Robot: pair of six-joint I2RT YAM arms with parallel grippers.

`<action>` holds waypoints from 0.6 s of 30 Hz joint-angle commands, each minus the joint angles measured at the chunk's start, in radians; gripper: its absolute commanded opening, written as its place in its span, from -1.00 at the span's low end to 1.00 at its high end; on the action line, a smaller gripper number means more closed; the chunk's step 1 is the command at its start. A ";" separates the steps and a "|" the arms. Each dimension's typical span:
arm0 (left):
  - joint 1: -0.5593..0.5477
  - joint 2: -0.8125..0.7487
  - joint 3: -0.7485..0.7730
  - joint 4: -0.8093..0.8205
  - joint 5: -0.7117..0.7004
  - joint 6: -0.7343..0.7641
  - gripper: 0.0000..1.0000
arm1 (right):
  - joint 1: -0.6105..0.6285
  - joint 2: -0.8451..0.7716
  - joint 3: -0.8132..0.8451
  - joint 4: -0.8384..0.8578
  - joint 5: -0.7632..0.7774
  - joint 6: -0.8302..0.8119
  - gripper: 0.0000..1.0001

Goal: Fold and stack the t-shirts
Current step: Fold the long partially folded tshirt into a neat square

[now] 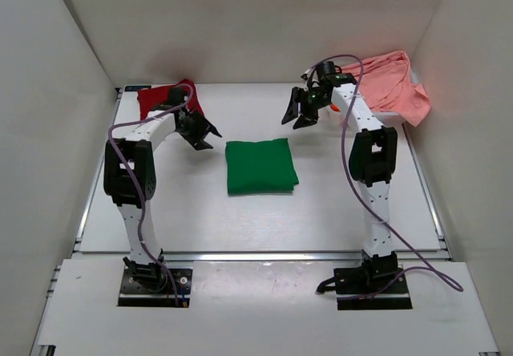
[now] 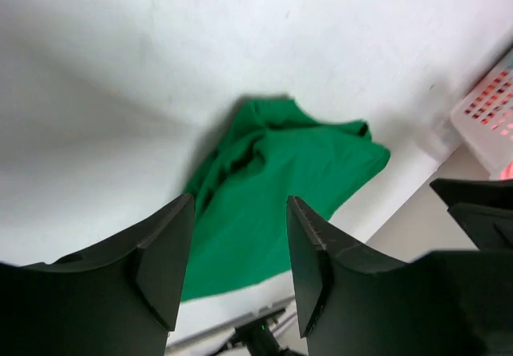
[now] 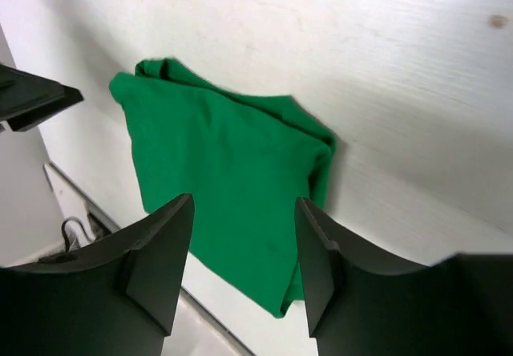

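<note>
The bright green t-shirt (image 1: 260, 166) lies folded into a rough square at the table's middle; it also shows in the left wrist view (image 2: 272, 188) and the right wrist view (image 3: 224, 188). The dark red t-shirt (image 1: 160, 98) lies bunched at the back left. The salmon pink t-shirt (image 1: 393, 83) is draped over the basket at the back right. My left gripper (image 1: 202, 135) is open and empty, raised left of the green shirt. My right gripper (image 1: 300, 115) is open and empty, raised behind the green shirt's right side.
The white lattice basket (image 2: 489, 115) stands at the back right, mostly covered by the pink shirt. White walls (image 1: 72, 91) enclose the table on the left, back and right. The arm bases sit at the near edge.
</note>
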 commanded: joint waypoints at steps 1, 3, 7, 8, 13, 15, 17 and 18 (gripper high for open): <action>0.013 -0.078 -0.025 0.120 0.019 0.030 0.21 | -0.012 -0.128 -0.044 0.008 0.058 -0.001 0.02; 0.007 -0.093 -0.074 0.124 0.039 0.059 0.23 | -0.014 -0.219 -0.242 0.072 0.063 0.001 0.02; -0.060 -0.127 -0.186 0.103 -0.049 0.126 0.29 | -0.021 -0.432 -0.516 0.201 0.043 0.026 -0.01; -0.080 -0.126 -0.207 0.107 -0.069 0.134 0.32 | -0.032 -0.483 -0.591 0.212 0.048 0.036 -0.02; -0.151 -0.080 -0.136 0.075 -0.155 0.195 0.48 | -0.043 -0.673 -0.838 0.246 0.045 0.035 -0.07; -0.191 -0.052 -0.052 0.011 -0.266 0.228 0.52 | -0.052 -0.741 -0.887 0.243 0.048 0.041 -0.11; -0.212 -0.006 -0.011 -0.061 -0.351 0.257 0.53 | -0.063 -0.784 -0.938 0.248 0.049 0.052 -0.10; -0.226 0.003 0.015 -0.078 -0.369 0.258 0.52 | -0.072 -0.813 -0.949 0.248 0.049 0.055 -0.11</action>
